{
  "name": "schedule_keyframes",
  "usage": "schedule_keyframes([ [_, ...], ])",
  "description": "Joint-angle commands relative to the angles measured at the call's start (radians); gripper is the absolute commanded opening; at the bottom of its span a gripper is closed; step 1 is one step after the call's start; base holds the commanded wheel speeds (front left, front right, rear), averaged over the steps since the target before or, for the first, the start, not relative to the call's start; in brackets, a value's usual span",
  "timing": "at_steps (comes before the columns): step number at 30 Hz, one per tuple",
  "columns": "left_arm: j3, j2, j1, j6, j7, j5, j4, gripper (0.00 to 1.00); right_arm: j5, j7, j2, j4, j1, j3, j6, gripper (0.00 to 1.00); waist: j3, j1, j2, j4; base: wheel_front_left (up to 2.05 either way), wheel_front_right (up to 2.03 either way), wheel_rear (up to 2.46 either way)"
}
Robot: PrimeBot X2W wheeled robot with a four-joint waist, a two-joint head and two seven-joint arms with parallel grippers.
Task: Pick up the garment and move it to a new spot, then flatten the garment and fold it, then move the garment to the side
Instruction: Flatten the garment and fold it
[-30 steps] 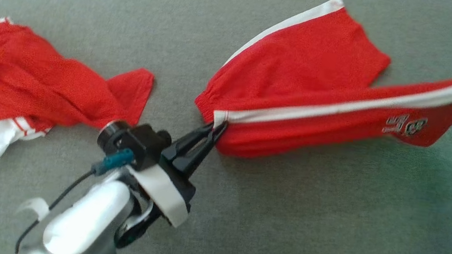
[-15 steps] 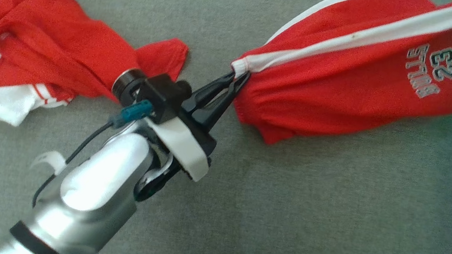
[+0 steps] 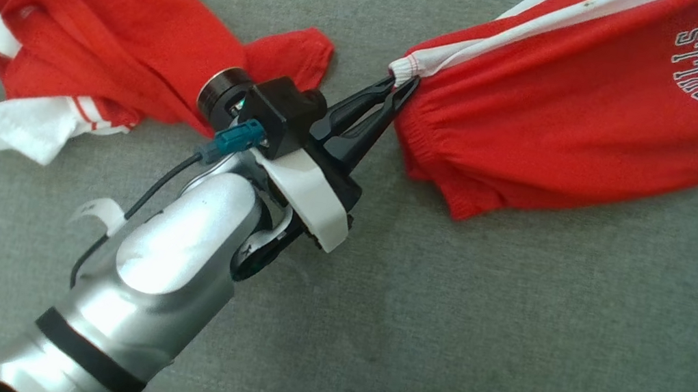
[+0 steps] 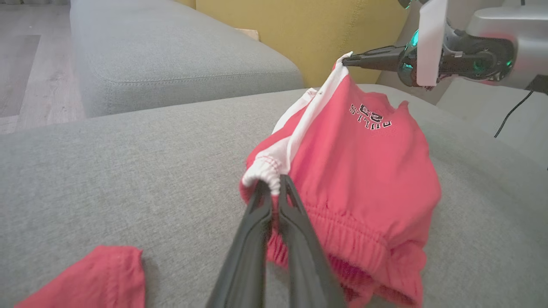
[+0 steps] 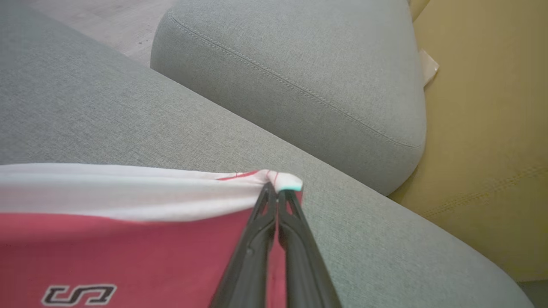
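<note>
Shorts [image 3: 576, 112] were stretched over the gray sofa [image 3: 511, 317], my left gripper [image 3: 405, 84] pinching the waistband, right gripper [image 5: 277, 191] pinching the white corner. Head view caught another red garment [image 3: 91, 26] at left; wrist views added a yellow cushion [image 4: 299, 34].

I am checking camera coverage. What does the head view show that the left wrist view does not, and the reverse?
Head view: the left arm's silver forearm and the white trim of the second garment. Left wrist view: the right claw pinching the red shorts at a white corner, a yellow backrest. Both: the red shorts, the left claw shut on their waistband, the grey cushion.
</note>
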Motion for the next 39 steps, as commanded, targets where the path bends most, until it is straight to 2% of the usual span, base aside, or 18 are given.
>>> schedule_keyframes([
  [1, 0.025, 0.011, -0.033, 0.002, -0.006, -0.003, -0.021, 0.0, 0.01, -0.014, -0.015, -0.008, -0.021, 0.01, -0.001, 0.0, 0.008, -0.0001, 0.0, 0.008, 0.0, 0.0, 0.0],
  [4, 0.029, 0.007, -0.035, 0.002, -0.006, -0.003, -0.005, 0.0, 0.025, -0.03, -0.003, 0.039, -0.047, 0.034, -0.001, 0.0, 0.013, -0.0001, 0.0, 0.014, 0.0, 0.0, 0.0],
  [5, 0.031, 0.005, -0.037, 0.002, -0.006, -0.002, 0.001, 0.2, 0.032, -0.033, 0.002, 0.058, -0.054, 0.037, -0.001, 1.0, 0.013, -0.0001, 0.0, 0.016, 0.0, 0.0, 0.0],
  [6, 0.034, 0.003, -0.037, 0.002, -0.006, 0.0, 0.006, 0.46, 0.038, -0.038, 0.007, 0.074, -0.059, 0.041, -0.001, 1.0, 0.012, -0.0001, 0.0, 0.016, 0.0, 0.0, 0.0],
  [7, 0.039, 0.002, -0.036, 0.002, -0.006, 0.003, 0.01, 0.94, 0.043, -0.044, 0.012, 0.09, -0.064, 0.046, -0.001, 1.0, 0.009, -0.0001, 0.0, 0.016, 0.0, 0.0, 0.0],
  [8, 0.044, 0.0, -0.033, 0.002, -0.006, 0.005, 0.016, 1.0, 0.045, -0.053, 0.017, 0.105, -0.07, 0.049, -0.001, 1.0, 0.006, -0.0001, 0.0, 0.014, 0.0, 0.0, 0.0],
  [14, 0.084, -0.001, -0.009, 0.002, -0.006, 0.024, 0.038, 1.0, 0.069, -0.147, 0.047, 0.185, -0.069, 0.036, -0.001, 1.0, -0.042, -0.0001, 0.0, -0.011, 0.0, 0.0, 0.0],
  [21, 0.196, 0.005, 0.064, 0.008, -0.006, 0.041, 0.015, 1.0, 0.145, -0.292, 0.099, 0.204, -0.003, -0.005, -0.001, 1.0, -0.139, -0.0001, 0.0, -0.064, 0.0, 0.0, 0.0],
  [29, 0.385, 0.0, 0.177, 0.03, -0.006, 0.054, -0.092, 1.0, 0.187, -0.416, 0.159, 0.131, 0.101, -0.084, -0.001, 1.0, -0.233, -0.0001, 0.0, -0.128, 0.0, 0.0, 0.0],
  [35, 0.478, -0.012, 0.254, 0.029, -0.006, 0.088, -0.157, 1.0, 0.182, -0.435, 0.208, 0.035, 0.219, -0.158, -0.001, 1.0, -0.281, -0.0001, 0.0, -0.158, 0.0, 0.0, 0.0],
  [39, 0.533, -0.028, 0.322, 0.024, -0.006, 0.11, -0.194, 1.0, 0.132, -0.439, 0.253, -0.057, 0.345, -0.227, -0.001, 1.0, -0.317, -0.0001, 0.0, -0.178, 0.0, 0.0, 0.0],
])
